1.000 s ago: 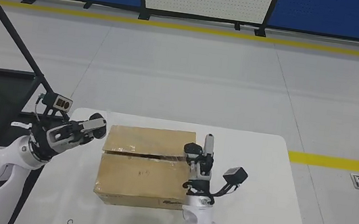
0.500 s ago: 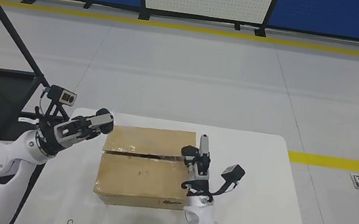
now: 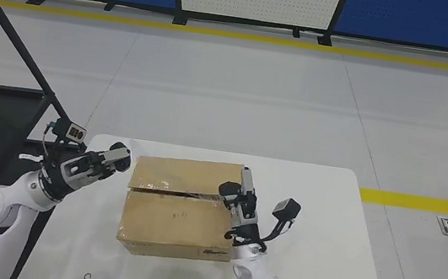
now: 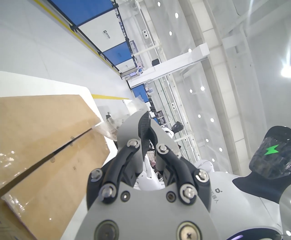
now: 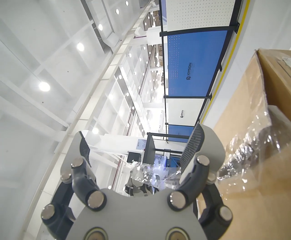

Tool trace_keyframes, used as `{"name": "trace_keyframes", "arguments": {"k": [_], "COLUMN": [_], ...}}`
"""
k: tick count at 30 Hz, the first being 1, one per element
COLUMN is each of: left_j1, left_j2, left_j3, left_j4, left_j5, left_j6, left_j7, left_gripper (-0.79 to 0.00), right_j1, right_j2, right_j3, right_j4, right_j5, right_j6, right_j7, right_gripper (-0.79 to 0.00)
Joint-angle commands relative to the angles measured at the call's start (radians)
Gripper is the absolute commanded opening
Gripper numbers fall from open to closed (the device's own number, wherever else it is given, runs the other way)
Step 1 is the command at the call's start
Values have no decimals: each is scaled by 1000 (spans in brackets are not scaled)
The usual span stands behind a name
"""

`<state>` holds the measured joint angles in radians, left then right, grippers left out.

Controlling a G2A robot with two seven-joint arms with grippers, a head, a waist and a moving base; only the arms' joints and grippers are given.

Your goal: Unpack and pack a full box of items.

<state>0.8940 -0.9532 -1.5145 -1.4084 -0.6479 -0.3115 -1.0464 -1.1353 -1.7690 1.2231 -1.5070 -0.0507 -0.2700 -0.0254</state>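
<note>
Entry: a cardboard box [image 3: 175, 218] is found on the white table [image 3: 322, 237], left of the middle and closer to the far edge than to the near one. Both top flaps are folded down. A dark seam [image 3: 174, 192] is seen running along the lid from the left end to the right end, gaping slightly toward the right end. The contents are hidden by the flaps.

The left gripper [image 4: 145, 117] is held just off the far left corner of the box and is pointed along the lid toward the right edge of the table. Its jaws are closed, with the ribbed pads pressed together, and a piece of clear film is seen at their tips, seemingly pinched between them. Contact with the cardboard cannot be judged.

The right gripper [image 5: 139, 133] is placed at the right end of the box, beside the end of the seam, and is pointed toward the far edge of the table. Its jaws are spread wide and nothing is clamped. One finger [image 5: 193, 145] is seen just beside the end wall of the box.

A crumpled strip of clear tape [image 5: 250, 147] is noted hanging loose and wrinkled off the right end wall of the box. A scrap of the same film is seen lying across the gap near the roots of the right gripper's fingers, not pinched by the pads
</note>
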Motion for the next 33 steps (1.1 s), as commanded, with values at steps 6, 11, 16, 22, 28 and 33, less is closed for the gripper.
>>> {"name": "trace_keyframes", "arguments": {"k": [6,11,16,22,28,33], "left_j1": [43,53,56,60,72,86], "left_j2": [5,5,4,4,5,5], "left_j3": [-28,-28,-23,-20,-26,-28], "left_j4": [8,21,39,68,90,98], "left_j5": [-18,-17,-10,-10,-17,-20], "left_j6": [16,24,28,33,31,31], "left_j7": [0,5,14,16,1,-8], "left_gripper": [-785,-785,-785,-785,-785,-785], "right_j1": [24,31,32,34,30,22], "right_j2": [3,4,6,9,12,13], "right_j3": [-17,-25,-31,-36,-37,-32], "right_j4": [23,28,29,32,22,6], "right_j5": [-33,-32,-28,-22,14,43], "right_j6": [42,45,41,40,6,-17], "right_j7": [12,8,9,25,50,31], "right_gripper": [0,0,0,0,0,0]}}
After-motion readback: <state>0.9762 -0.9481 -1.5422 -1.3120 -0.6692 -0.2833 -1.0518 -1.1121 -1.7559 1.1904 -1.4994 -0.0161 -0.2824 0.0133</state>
